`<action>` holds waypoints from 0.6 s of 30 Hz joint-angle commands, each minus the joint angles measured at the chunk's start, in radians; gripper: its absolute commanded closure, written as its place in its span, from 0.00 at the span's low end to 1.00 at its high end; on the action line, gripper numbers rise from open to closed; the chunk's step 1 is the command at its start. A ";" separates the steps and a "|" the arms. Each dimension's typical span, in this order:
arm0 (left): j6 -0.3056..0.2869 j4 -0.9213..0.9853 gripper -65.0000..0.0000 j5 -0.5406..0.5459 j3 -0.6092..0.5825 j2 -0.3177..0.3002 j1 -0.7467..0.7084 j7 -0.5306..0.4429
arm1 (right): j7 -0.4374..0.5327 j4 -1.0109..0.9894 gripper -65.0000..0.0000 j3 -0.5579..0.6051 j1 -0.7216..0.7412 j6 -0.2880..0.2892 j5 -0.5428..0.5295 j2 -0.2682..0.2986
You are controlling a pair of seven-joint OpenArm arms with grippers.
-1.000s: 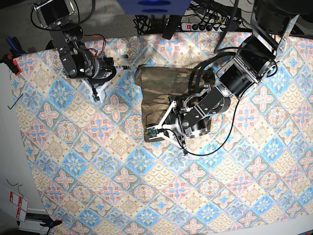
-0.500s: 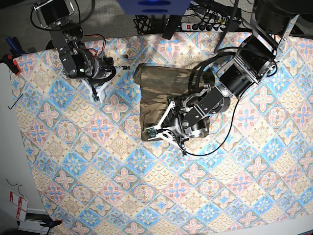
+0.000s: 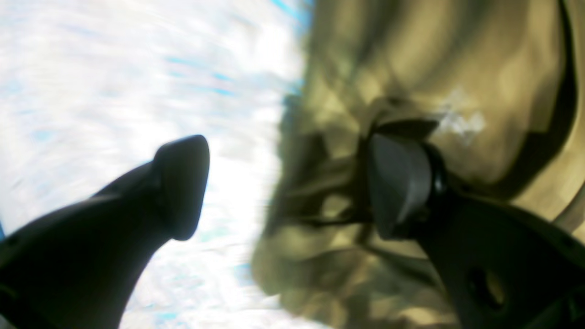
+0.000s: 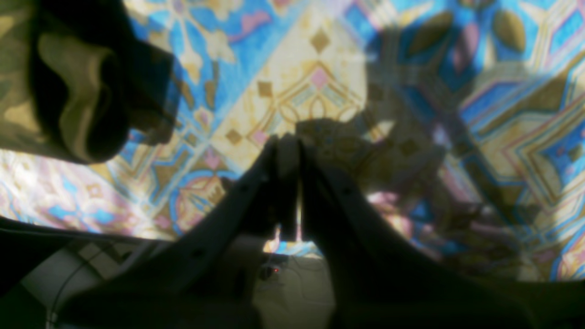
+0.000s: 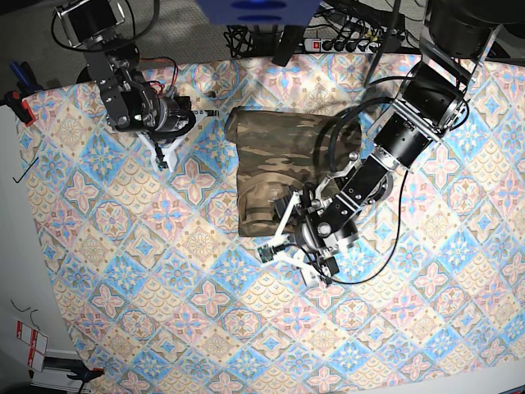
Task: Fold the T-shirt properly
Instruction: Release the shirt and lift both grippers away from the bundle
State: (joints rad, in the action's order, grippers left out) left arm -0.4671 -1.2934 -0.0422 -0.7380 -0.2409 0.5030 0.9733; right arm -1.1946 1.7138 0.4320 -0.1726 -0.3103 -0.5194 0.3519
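Hovering at the near edge of the folded T-shirt [image 5: 275, 168], the left gripper [image 5: 294, 261] has its jaws spread apart, holding nothing. Farther back, the right gripper [image 4: 289, 151] rests pressed together above the tablecloth [image 5: 123, 271].

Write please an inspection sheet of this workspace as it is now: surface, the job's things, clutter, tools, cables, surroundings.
Surface: tile-patterned tablecloth covers the table, fairly flat.
Job's things: camouflage T-shirt lies folded into a compact rectangle at centre back, edges slightly uneven.
Clutter: nothing seen on the cloth.
Tools: left tool open, one finger over the shirt edge, one over the cloth, holding nothing; right tool shut and empty, beside the shirt.
Cables: black cable loops from the left arm over the cloth; power strip with plugs beside the table.
Surroundings: grey floor, clamps at the table's edge.
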 commanded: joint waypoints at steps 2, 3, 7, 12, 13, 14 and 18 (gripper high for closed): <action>0.008 -0.119 0.18 -0.008 0.064 0.002 0.027 0.043 | 0.005 0.012 0.98 -0.003 0.006 0.003 0.002 0.008; 0.008 -0.177 0.18 -0.008 0.082 0.002 0.024 0.078 | 0.005 0.012 0.98 -0.003 0.006 0.003 0.002 0.008; 0.008 -0.398 0.24 0.006 0.145 -0.021 -0.047 0.203 | 0.005 0.013 0.98 -0.005 0.006 0.003 0.002 0.008; 0.014 -0.587 1.00 -0.006 0.337 -0.030 -0.333 0.143 | 0.025 0.013 0.98 -0.008 0.006 0.003 0.002 0.009; 0.015 -0.602 1.00 -0.006 0.390 -0.027 -0.396 0.108 | 0.028 0.012 0.98 -0.009 0.006 0.003 0.002 0.009; 0.015 -0.610 1.00 -0.006 0.436 -0.027 -0.458 0.071 | 0.029 0.012 0.98 -0.009 0.006 0.003 0.002 0.009; 0.015 -0.607 1.00 -0.008 0.547 -0.031 -0.671 -0.123 | 0.031 0.012 0.98 -0.009 0.006 0.003 0.002 0.009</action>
State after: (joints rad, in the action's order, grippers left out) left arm -0.4515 -1.8839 -0.0570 -0.1913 -0.2718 -0.1707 0.8703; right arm -1.1709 1.7126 0.4274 -0.1745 -0.3103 -0.5114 0.3534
